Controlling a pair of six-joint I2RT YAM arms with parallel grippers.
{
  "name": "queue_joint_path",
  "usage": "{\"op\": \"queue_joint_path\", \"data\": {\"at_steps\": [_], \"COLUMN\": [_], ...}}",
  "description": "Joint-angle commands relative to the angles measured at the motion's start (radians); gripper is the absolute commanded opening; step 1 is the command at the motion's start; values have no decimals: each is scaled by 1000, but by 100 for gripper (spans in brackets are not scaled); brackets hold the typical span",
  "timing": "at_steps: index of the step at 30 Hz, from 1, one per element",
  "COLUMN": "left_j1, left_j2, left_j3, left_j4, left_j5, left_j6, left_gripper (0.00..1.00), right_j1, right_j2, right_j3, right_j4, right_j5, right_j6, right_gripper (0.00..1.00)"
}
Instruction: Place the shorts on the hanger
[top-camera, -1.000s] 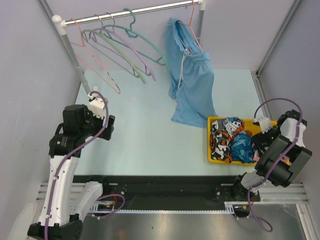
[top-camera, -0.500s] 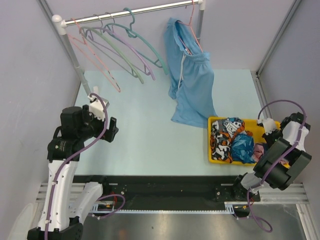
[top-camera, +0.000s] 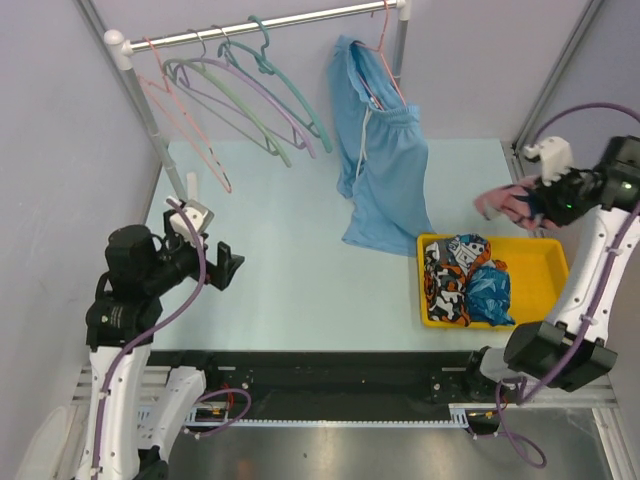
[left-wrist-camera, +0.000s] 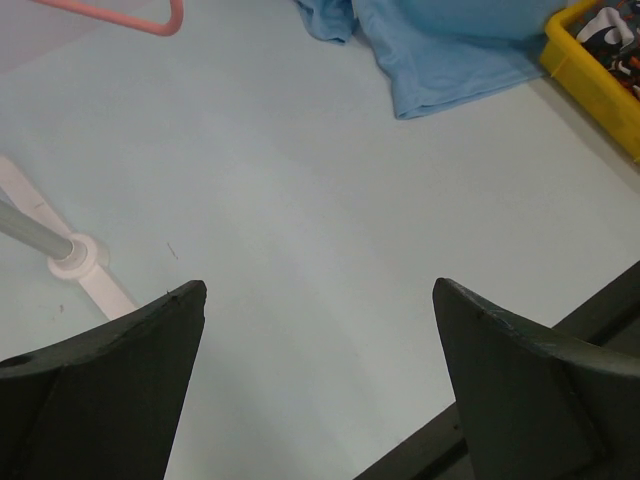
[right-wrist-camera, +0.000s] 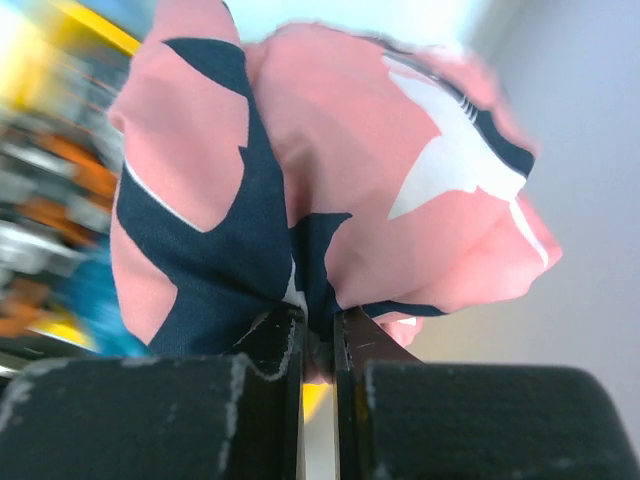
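Gripping the shorts (top-camera: 508, 203) with the right gripper (top-camera: 537, 200), jaws squeezed shut on a fold of the pink cloth with dark blue and white blotches. Holding them up in the air as a bunch at 3 o'clock in the top view. Lying side to side, with the loose end pointing to 9 o'clock. Well apart from the hanger (top-camera: 296, 92), hooked on the metal rail (top-camera: 300, 18) at 12 o'clock with its long side slanting down toward 4 o'clock.

At 6 o'clock from the shorts, a yellow bin (top-camera: 548, 268). Inside, at its 9 o'clock end, black-orange-white clothes (top-camera: 447, 275) and a blue cloth (top-camera: 488, 290) touching them. At 9 o'clock from the shorts, light-blue shorts (top-camera: 385, 170) hanging from the rail.

Reaching high with the right arm, bent sharply at the top. Keeping high with the left arm at 8 o'clock, left gripper (top-camera: 226, 266) wide open, holding nothing, pointing to 3 o'clock.
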Motion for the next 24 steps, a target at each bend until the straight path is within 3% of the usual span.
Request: {"op": "queue_joint_path", "data": {"at_steps": [1,5,8,14,24], "left_j1": [3,3,3,3,2], "left_j2": [-35,-64,-71,-94,-46], "left_j3": [17,11,-2,-64,-54], "left_j4": [46,30,-36,-109,-228], "left_j5": [89,141,210,207,253], "left_j6": [5,58,132,273,495], "left_gripper": [100,100,100,100,100], "right_j1": [291,556,776,868,1153], "right_j2": [-83,-128,-146,-1,271], "right_j3": [96,81,-22,-73,-90], "right_j4": [-158,-103,40,44,33], "right_j5": [-110,-156,-174,-357,-571], "right_j6": [195,349,467,513,535], "right_gripper": [0,0,0,0,0]}}
